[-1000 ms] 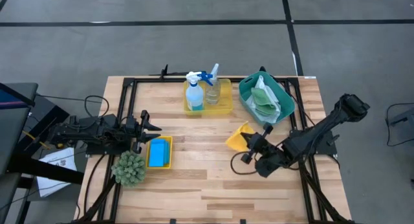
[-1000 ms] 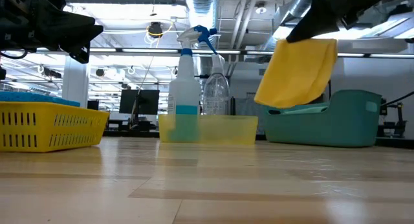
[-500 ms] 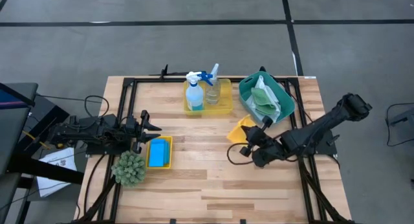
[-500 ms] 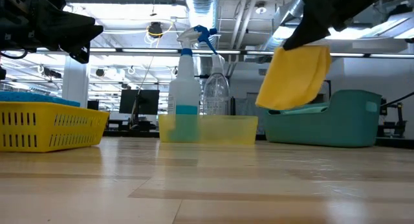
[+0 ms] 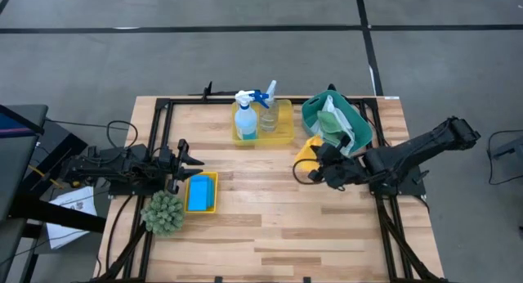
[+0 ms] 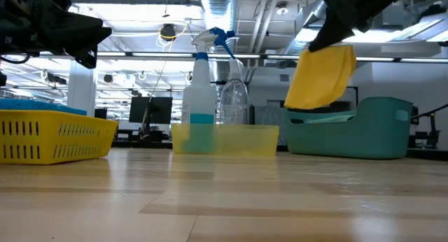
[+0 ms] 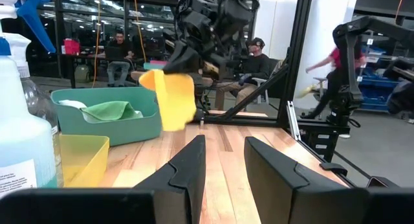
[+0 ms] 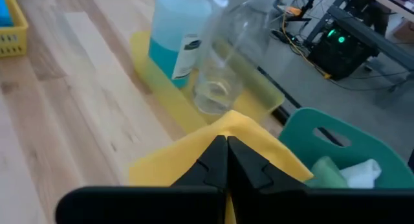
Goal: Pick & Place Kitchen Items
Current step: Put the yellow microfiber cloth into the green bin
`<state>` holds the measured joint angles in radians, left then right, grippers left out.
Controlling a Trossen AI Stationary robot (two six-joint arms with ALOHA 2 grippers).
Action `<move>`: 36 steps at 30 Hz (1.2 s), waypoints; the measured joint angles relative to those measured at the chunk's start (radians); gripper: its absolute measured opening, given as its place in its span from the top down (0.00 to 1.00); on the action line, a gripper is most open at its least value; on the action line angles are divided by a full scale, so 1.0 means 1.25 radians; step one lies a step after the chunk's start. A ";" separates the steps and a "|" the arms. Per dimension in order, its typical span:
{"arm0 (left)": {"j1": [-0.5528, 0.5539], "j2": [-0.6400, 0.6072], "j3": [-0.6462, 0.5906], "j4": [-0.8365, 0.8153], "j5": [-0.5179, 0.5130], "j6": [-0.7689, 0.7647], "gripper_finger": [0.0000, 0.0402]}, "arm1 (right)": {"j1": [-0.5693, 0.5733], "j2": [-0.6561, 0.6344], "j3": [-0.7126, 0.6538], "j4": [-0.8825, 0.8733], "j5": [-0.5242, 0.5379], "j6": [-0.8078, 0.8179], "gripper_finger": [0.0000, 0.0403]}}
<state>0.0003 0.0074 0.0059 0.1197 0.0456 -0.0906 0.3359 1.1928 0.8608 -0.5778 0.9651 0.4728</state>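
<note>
My right gripper [image 5: 315, 156] is shut on a yellow cloth [image 5: 306, 147], held in the air just beside the near-left wall of the teal bin [image 5: 356, 121]. The bin holds green and white cloths [image 5: 331, 122]. The yellow cloth also shows in the low view [image 6: 320, 76] and the left wrist view [image 7: 173, 98]. A blue-liquid spray bottle [image 5: 244, 119] and a clear bottle [image 5: 267, 116] stand in the far yellow tray [image 5: 283, 126]. A blue sponge [image 5: 198, 193] lies in the near yellow tray. My left gripper [image 5: 194, 160] is open and empty, above the table's left side. My right gripper pinches the yellow cloth's upper edge [image 8: 223, 128] between its two shut fingers, coming from the table's right side and slanting down. The cloth [image 6: 318, 84] hangs slack below the fingers, lifted clear of the table. One layer or several, I cannot tell.
A spiky green ball [image 5: 163, 213] sits at the near left beside the near yellow tray [image 5: 214, 193]. Bare wood lies across the table's middle and near side. People show in the room beyond the table in the left wrist view [image 7: 331, 75].
My right gripper has carried the yellow cloth toward the table's far edge and toward the teal bin, staying shut on it. The cloth stays lifted clear and hangs below the fingers, now close beside the bin.
</note>
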 joint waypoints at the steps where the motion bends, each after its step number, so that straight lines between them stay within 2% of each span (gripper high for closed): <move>1: 0.000 0.000 0.000 0.000 0.000 0.000 0.74 | -0.001 -0.013 0.000 -0.003 0.000 -0.003 1.00; 15: 0.000 0.000 0.000 0.000 0.000 0.000 0.74 | -0.056 -0.155 0.000 -0.064 -0.021 -0.085 1.00; 22: 0.000 0.000 0.000 0.000 0.000 0.000 0.74 | -0.139 -0.208 0.000 -0.049 -0.062 -0.155 1.00; 29: 0.000 0.000 0.000 0.000 0.000 0.000 0.74 | -0.222 -0.254 0.000 -0.040 -0.062 -0.217 1.00; 36: 0.000 0.000 0.000 0.000 0.000 0.000 0.74 | -0.297 -0.259 0.000 -0.043 -0.063 -0.258 1.00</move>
<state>0.0006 0.0074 0.0059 0.1200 0.0456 -0.0906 -0.0350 0.8692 0.8608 -0.6319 0.8859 0.1504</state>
